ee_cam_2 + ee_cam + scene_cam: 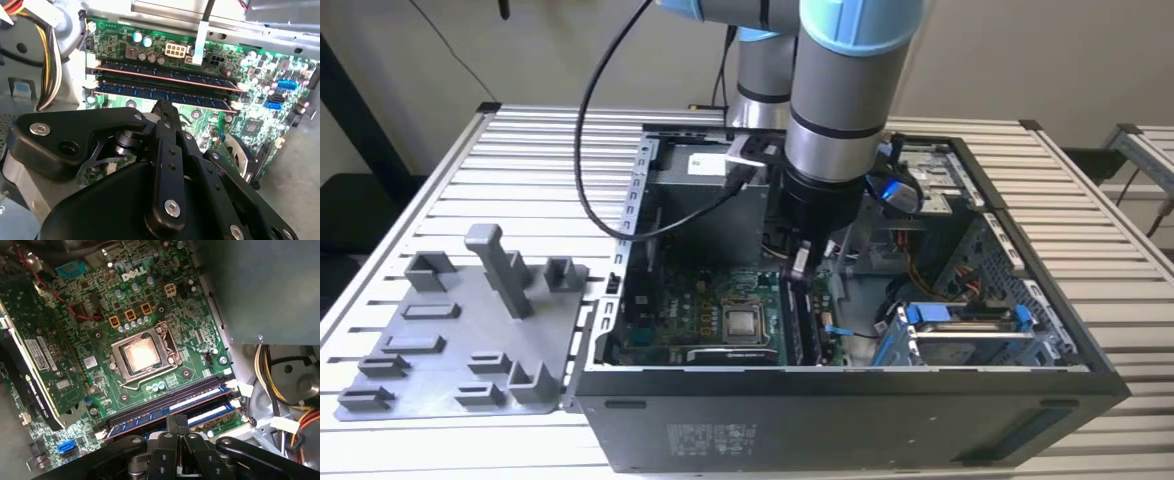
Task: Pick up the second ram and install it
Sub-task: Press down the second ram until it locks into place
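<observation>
– How's the light?
– Even and bright on the table (440, 190); the case (854, 420) is shadowed inside.
– Glare?
– On the CPU (142, 354) in the first wrist view. The gripper (162, 107) looks soft up close.

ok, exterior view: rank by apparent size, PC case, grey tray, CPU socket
1. PC case, largest by far.
2. Grey tray, clearly smaller.
3. CPU socket, smallest; it sits deeper in the case, but the gap is too big to flip.

Open computer case (881, 400) sits centre-right of the exterior view on a slatted table (534, 150). Tray (454, 330) lies at lower left, beside the case. Arm descends from top centre; gripper (801, 262) hangs inside the case above the motherboard (707, 325).
</observation>
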Available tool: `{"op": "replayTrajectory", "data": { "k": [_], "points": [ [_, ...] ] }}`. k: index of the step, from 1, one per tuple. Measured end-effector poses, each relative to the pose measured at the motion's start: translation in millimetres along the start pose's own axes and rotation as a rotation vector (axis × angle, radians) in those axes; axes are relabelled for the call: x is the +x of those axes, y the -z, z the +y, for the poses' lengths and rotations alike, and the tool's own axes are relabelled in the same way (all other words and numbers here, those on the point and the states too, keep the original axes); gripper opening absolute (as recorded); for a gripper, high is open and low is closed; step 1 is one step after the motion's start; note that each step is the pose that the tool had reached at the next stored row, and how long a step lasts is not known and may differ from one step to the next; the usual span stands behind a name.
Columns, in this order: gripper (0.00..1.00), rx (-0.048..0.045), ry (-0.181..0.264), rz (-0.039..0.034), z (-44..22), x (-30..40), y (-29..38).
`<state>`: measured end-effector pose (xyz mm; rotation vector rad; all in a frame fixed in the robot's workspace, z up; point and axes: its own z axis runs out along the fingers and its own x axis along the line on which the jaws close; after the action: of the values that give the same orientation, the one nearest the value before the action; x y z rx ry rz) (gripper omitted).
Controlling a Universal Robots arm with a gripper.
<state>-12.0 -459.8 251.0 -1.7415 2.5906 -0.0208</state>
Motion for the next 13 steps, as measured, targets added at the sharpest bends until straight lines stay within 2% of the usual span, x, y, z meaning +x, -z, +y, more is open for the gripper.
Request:
{"op": "replayTrajectory", "data": {
  "k": [13],
  "points": [
    [0.11, -0.0038, 0.218, -0.0097, 1.7, 0.7, -14.3]
  ]
}}
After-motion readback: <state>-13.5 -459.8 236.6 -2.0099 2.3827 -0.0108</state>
